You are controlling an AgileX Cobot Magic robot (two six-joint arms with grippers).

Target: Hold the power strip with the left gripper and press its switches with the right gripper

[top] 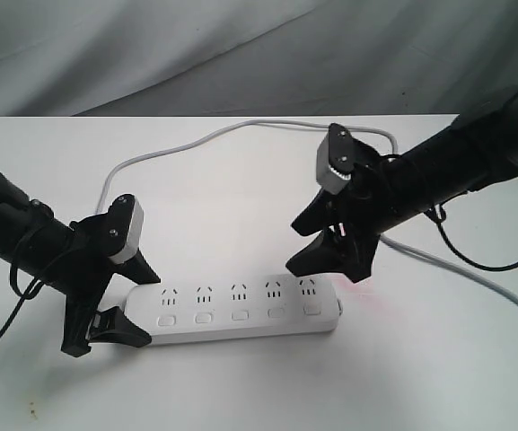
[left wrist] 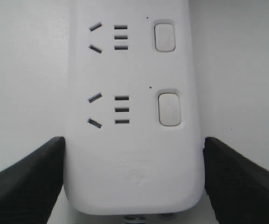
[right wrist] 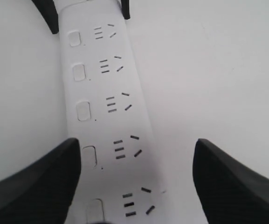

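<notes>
"Now, first entry?"

"One power strip (top: 241,305): white, flat, rounded ends, lying lengthwise on the white table (top: 420,377). Five outlets (top: 239,291) in a row, with five switches (top: 239,315) below them, one to each outlet. A grey cord (top: 196,142) curves across the table behind it."

"Any markings?"

"One faint raised mark on the strip's end, seen in the left wrist view. It is too faint to read."

"Second entry?"

"The left gripper (top: 151,311): black, with a white-grey block (top: 126,224) at the wrist. Its fingers (left wrist: 27,182) are spread wide, one set against each long side of the strip's left end, clasping it."

"Third?"

"The right gripper (top: 291,249): black, with a grey plate (top: 338,162) with screws at the wrist. Its jaws are wide apart and hold nothing. It hangs above the strip's right-hand part, clear of it. The fourth switch from the held end sits below the gap, close to one of its fingers (right wrist: 31,186)."
</notes>
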